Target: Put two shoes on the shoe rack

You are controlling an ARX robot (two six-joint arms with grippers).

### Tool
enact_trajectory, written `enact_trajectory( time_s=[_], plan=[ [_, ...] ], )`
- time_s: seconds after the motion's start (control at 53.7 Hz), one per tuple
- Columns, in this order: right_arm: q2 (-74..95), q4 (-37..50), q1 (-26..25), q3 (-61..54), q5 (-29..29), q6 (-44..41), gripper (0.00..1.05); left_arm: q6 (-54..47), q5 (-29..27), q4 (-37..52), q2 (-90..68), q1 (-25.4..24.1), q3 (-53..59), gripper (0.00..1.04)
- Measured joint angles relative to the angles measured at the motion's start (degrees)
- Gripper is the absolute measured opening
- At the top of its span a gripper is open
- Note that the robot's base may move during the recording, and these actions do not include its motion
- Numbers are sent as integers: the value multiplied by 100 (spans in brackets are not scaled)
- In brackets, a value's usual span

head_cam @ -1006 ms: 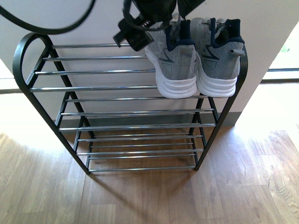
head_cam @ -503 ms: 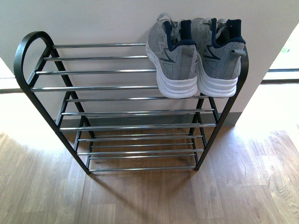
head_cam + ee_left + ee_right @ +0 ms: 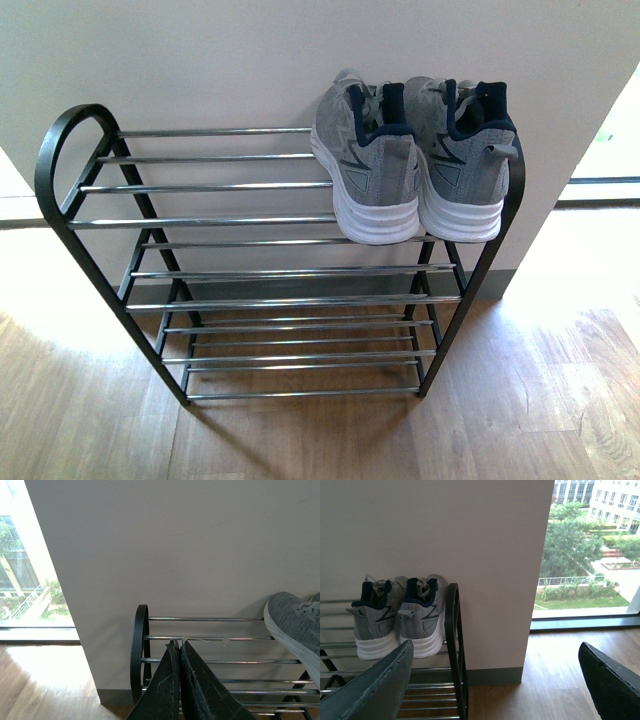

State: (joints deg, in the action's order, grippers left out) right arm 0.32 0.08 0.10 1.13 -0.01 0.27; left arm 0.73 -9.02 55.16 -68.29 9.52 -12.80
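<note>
Against the wall, on the floor: rack. On its top shelf, at the right end: left sneaker and right sneaker, side by side and touching, toes to the wall, heels to the front, hanging past the front rod. Right of the rack, beyond the wall's corner: window. Before the rack's left end, well left of the sneakers: left hand. Off the rack's right end, out in front of the sneakers: right hand.

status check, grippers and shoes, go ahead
Left gripper shut, empty; right gripper open. Both grey sneakers on shoe rack top shelf, side by side. No obstruction seen.
</note>
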Motion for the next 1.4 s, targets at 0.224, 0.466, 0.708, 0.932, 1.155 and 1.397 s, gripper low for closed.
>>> enact_trajectory(
  time_s=[0.224,0.466,0.708,0.932,1.155,1.397],
  plan=[
    [0,0,0,0,0,0,96,-11,302,-442,970,-313,555,1],
    [0,0,-2,0,0,0,96,-20,861,-669,1635,-820,1049,1],
    [0,0,0,0,2,0,96,-20,894,-1613,2782,-927,1193,1],
    [0,0,0,0,0,0,96,-22,896,-2601,3873,-927,1198,1],
    [0,0,0,0,0,0,96,-22,896,-3322,4638,-927,1200,1],
    [0,0,0,0,0,0,96,-22,896,-3847,5167,-927,1200,1]
  ],
)
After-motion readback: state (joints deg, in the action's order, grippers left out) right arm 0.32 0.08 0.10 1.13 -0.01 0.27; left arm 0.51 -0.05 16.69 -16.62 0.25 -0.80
